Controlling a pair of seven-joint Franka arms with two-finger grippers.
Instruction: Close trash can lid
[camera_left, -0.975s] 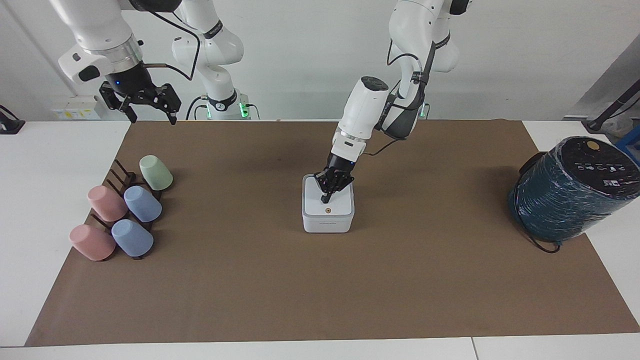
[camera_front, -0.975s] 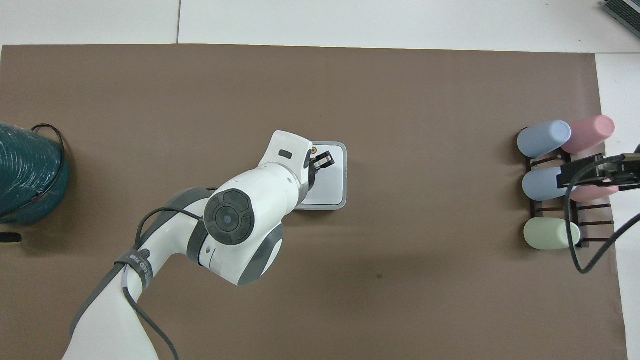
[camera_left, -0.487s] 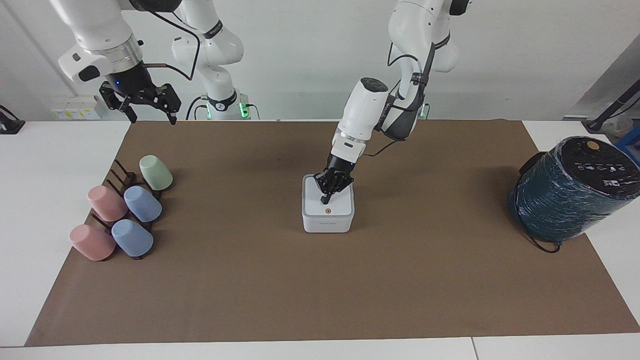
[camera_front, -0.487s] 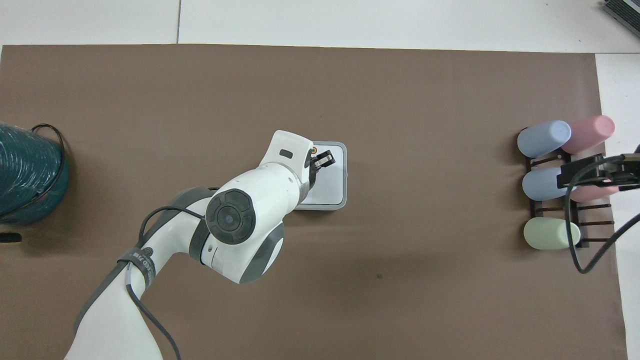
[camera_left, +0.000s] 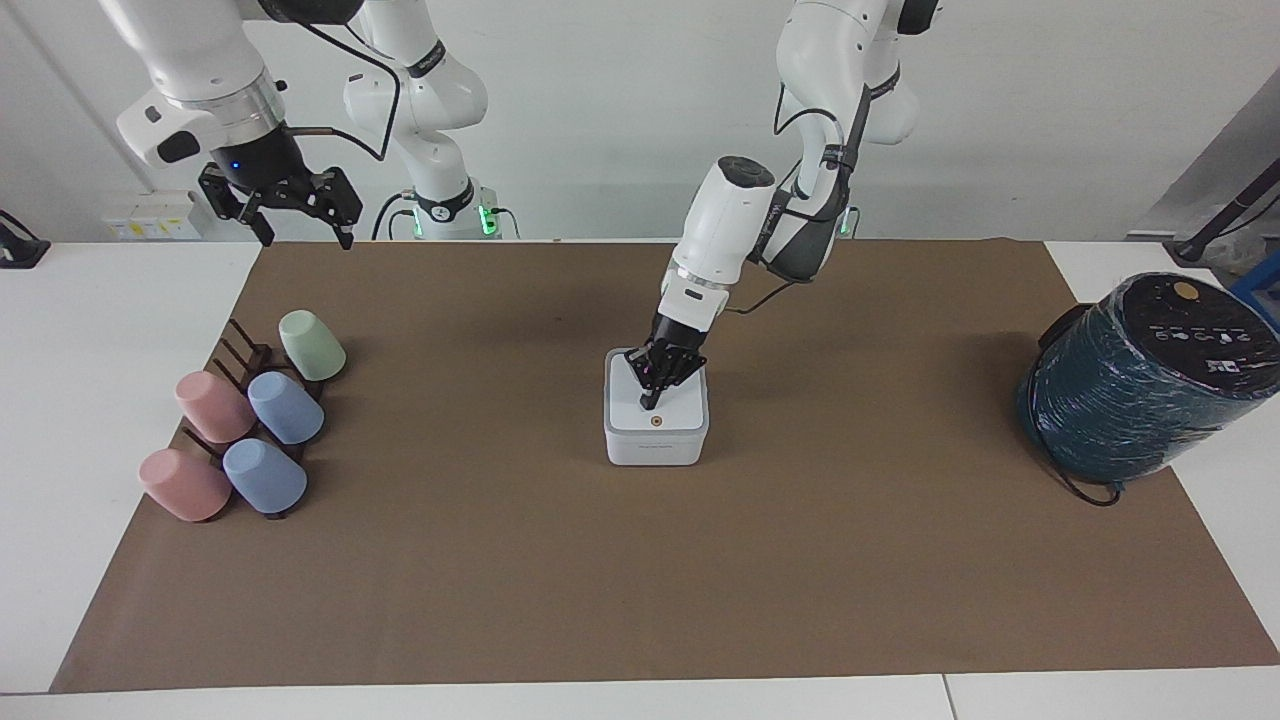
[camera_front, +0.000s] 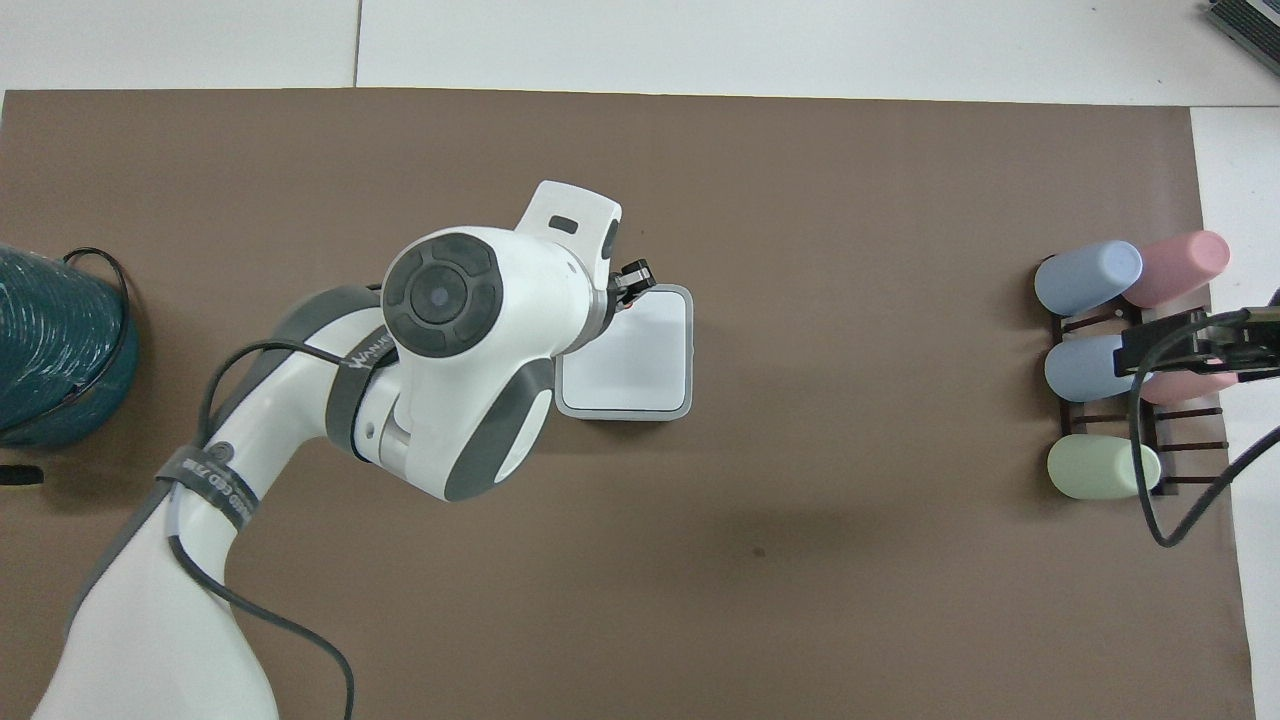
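Note:
The trash can (camera_left: 655, 448) is a small white square box in the middle of the brown mat. Its lid (camera_left: 682, 402) lies flat and shut on it, with the orange dot (camera_left: 656, 421) showing on top. The lid also shows in the overhead view (camera_front: 640, 355). My left gripper (camera_left: 648, 402) is shut and points steeply down, its tip just above the lid top near the dot. It also shows in the overhead view (camera_front: 632, 280). My right gripper (camera_left: 305, 235) is open, empty and waits high over the mat's corner at the right arm's end.
A dark rack (camera_left: 240, 355) with several pastel cups (camera_left: 285, 407) lying on it sits at the right arm's end of the table. A large dark teal wrapped cylinder (camera_left: 1140, 380) with a black cable stands at the left arm's end.
My left arm's wrist has risen and turned more upright, and the fingertips have lifted off the lid. The lid stays flat. The right arm has not moved.

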